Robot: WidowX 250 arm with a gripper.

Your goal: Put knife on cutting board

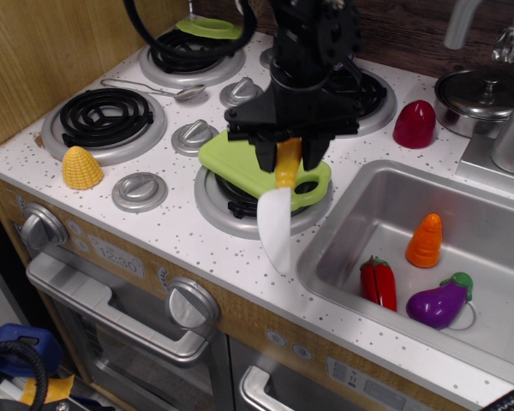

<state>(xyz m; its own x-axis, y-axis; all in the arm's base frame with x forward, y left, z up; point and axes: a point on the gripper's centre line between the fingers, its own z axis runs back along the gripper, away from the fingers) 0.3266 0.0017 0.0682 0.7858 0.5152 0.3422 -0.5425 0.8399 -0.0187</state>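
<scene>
One knife (277, 216), smooth white rounded blade, hangs by its yellow handle clamped in our gripper (283, 155) over one flat lime cutting board (240, 157).

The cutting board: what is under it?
The cutting board lies on the front right burner, whose silver ring and some black coil show at its edges. The burner's middle is covered. The pincer and knife hide part of the board.
</scene>
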